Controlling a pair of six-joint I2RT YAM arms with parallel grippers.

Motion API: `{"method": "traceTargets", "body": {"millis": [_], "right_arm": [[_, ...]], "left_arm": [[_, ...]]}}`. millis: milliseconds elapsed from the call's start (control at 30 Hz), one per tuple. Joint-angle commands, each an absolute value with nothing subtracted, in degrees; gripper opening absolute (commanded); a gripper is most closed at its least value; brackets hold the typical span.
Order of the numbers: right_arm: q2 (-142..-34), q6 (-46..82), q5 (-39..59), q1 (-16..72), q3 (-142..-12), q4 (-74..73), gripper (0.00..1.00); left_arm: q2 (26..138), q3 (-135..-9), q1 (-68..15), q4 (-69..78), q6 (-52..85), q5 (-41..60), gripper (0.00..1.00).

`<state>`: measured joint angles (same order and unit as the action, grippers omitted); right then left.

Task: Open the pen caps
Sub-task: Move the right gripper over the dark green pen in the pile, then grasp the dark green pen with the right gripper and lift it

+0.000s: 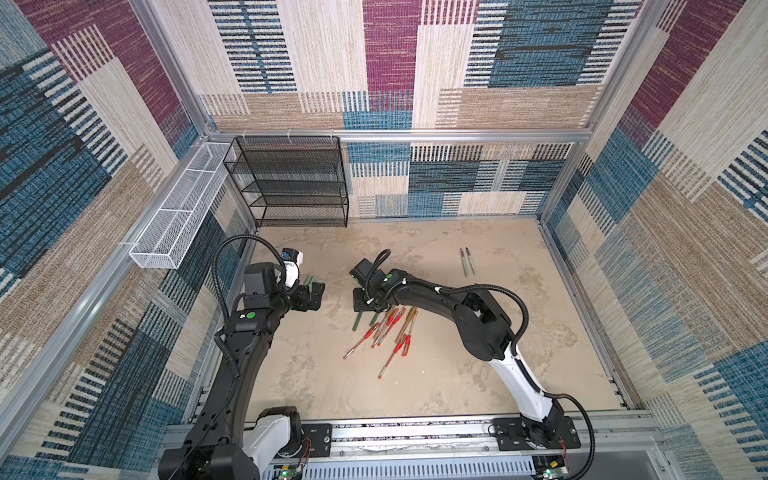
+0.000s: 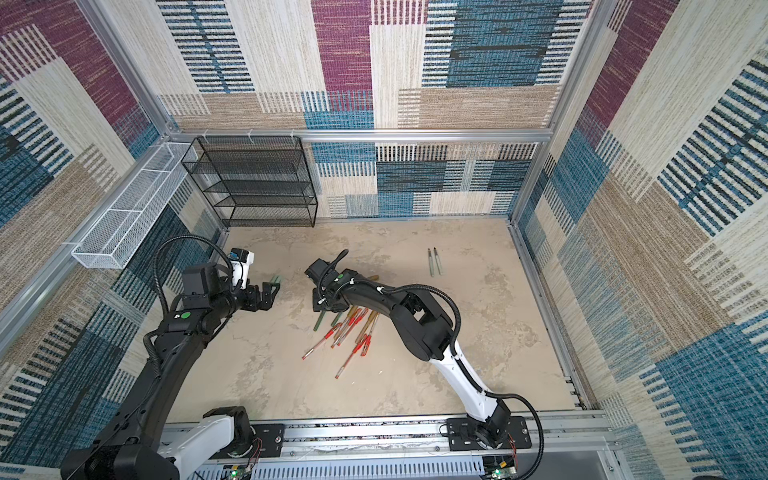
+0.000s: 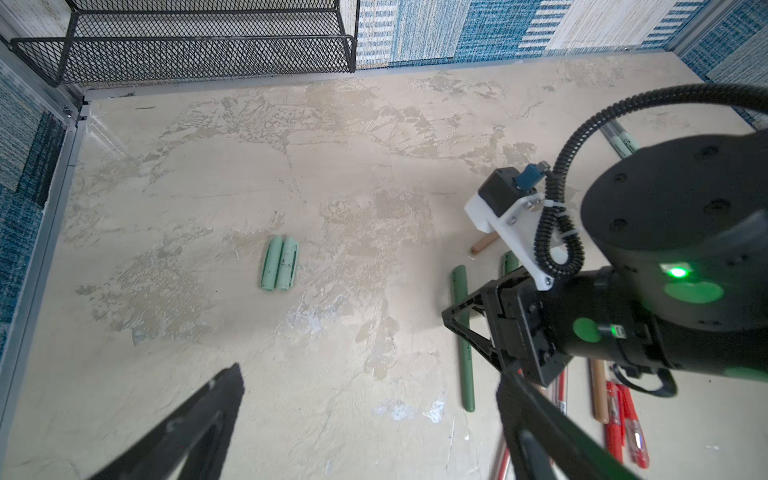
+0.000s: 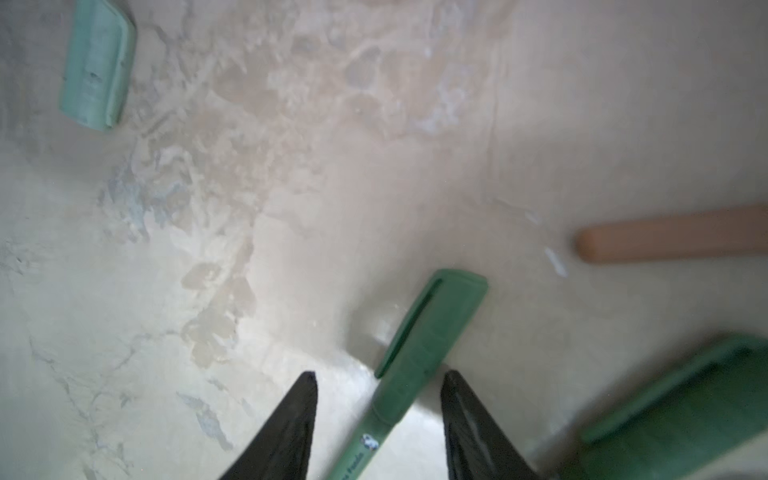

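1. Nearest you: the red-capped pens (image 1: 386, 336) lie in a pile on the tabletop (image 1: 457, 395), caps on, so undone yet.
2. Your right tool (image 4: 379, 382) is down at the pile's far end. Jaws are apart, straddling a dark green pen (image 4: 374, 440) w/ a gap each side. Its cap (image 4: 430, 332) is on. Step in hand: grabbing this pen.
3. Next, prob.: close on the barrel, not the cap, then lift clear of neighbours.
4. Your left tool (image 3: 370, 378) hovers w/ jaws wide apart, holding nothing. It looks ready to pull the cap.
5. Just beyond it, two pale mint caps (image 3: 279, 269) lie side by side, touching.
6. Far back: two barrels (image 1: 467, 262), seemingly uncapped.
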<state>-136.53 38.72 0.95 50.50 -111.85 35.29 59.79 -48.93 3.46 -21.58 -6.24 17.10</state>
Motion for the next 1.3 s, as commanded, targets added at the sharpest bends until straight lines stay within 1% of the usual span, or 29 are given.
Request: {"method": "traceTargets", "body": {"millis": [0,133,267,433,500,667,800,900,1000,1133,1267], "right_arm": [[-139.0,37.3,1.1,50.8,-114.7,39.2,0.44],[-140.9,35.1,0.3,51.6,-117.9,43.6,0.44],[-139.2,34.4,-0.7,52.8,-115.1,43.7,0.44],[-138.8,33.9,-2.0,54.2,-114.3,47.2,0.43],[-138.0,33.9,-2.0,54.8,-112.0,46.4,0.41],[-137.4,34.0,-1.8,54.9,-110.0,46.8,0.27],[-135.7,34.0,-2.1,54.9,-106.7,44.3,0.20],[-136.4,34.0,-3.0,54.9,-107.8,46.0,0.18],[-135.1,34.1,-2.2,54.9,-106.0,43.3,0.14],[-133.3,33.5,-3.3,54.5,-106.4,42.7,0.13],[-126.8,33.3,-2.3,54.0,-101.2,33.4,0.12]], "left_arm": [[59.3,-49.0,3.4,-20.6,-6.2,18.0,0.99],[59.7,-49.4,3.4,-21.1,-6.7,16.9,0.98],[59.6,-49.2,3.4,-20.5,-6.2,18.1,0.99],[60.5,-49.5,3.4,-20.6,-5.5,18.0,0.98],[60.1,-49.4,3.3,-20.3,-5.7,18.4,0.98],[61.1,-49.9,3.4,-20.7,-5.6,17.6,0.98],[60.8,-49.4,3.3,-20.3,-5.8,18.3,0.98],[61.2,-49.9,3.4,-20.6,-5.6,17.6,0.98],[60.8,-49.7,3.3,-20.4,-5.4,18.3,0.98],[61.2,-49.7,3.3,-20.5,-5.3,18.2,0.98],[60.7,-49.4,3.3,-20.0,-3.8,20.9,0.98]]}}
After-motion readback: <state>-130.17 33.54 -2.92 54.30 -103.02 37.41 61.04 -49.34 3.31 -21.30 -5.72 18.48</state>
